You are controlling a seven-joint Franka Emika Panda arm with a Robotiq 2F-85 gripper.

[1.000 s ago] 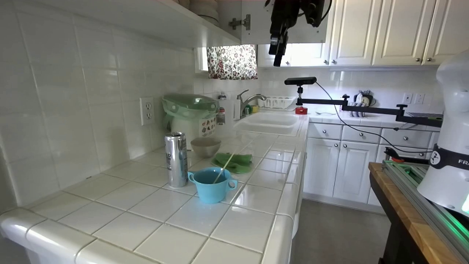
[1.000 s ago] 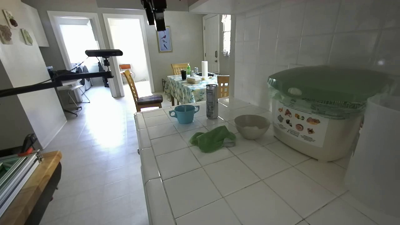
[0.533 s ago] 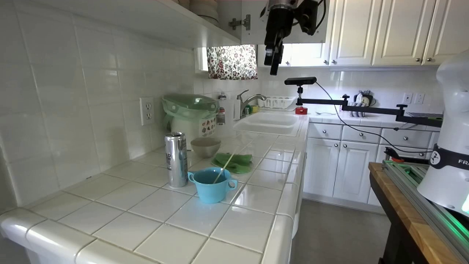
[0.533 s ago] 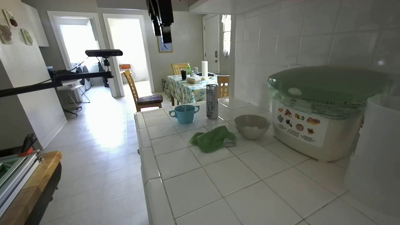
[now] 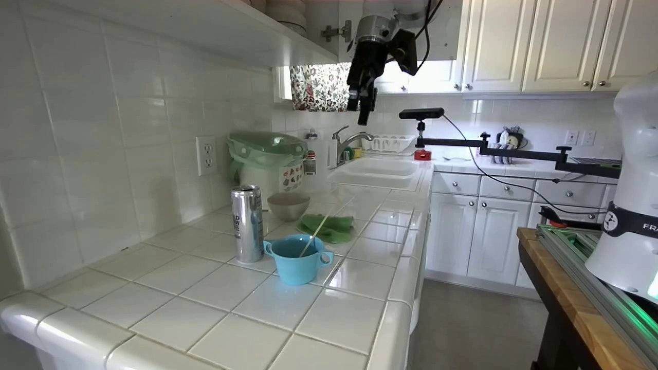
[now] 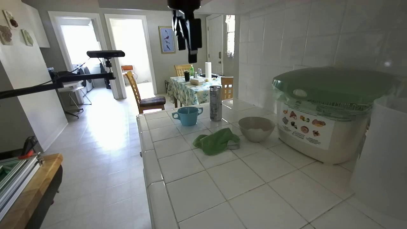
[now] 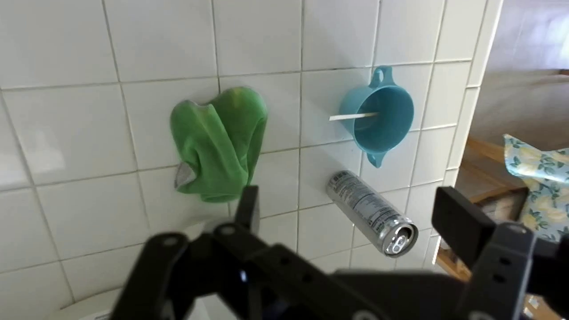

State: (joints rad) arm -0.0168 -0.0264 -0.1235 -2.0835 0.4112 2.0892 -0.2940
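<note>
The long white ceramic-tiled counter (image 5: 241,334) bears everything nearby, and its slick glaze would probably let light things slide if nudged. The bulky cream plastic bin with a green lid (image 6: 330,127) stands on it too, worth a wide berth. The black two-fingered gripper (image 5: 358,113) hangs above the counter, jaws wide apart, nothing between them, touching nothing; any lowering from here is best slow and straight, since a low sideways sweep could catch several things at once. The crumpled green fabric cloth (image 7: 222,146) lies on the tiles and would likely fold rather than topple if brushed. Just beside it sits the round, smooth beige bowl (image 6: 256,135). The light blue, plastic-looking two-handled cup (image 5: 297,267) stands upright near the cloth, its handles jutting where a jaw might snag. Just beside the cup, apart from it, the tall silver metal can (image 7: 369,211) stands upright; being slim, it probably tips easily, so even clearance on both sides matters. The thin, pale, straight stick (image 7: 351,117) leans in the cup and pokes past its rim, so pass well above its tip.
</note>
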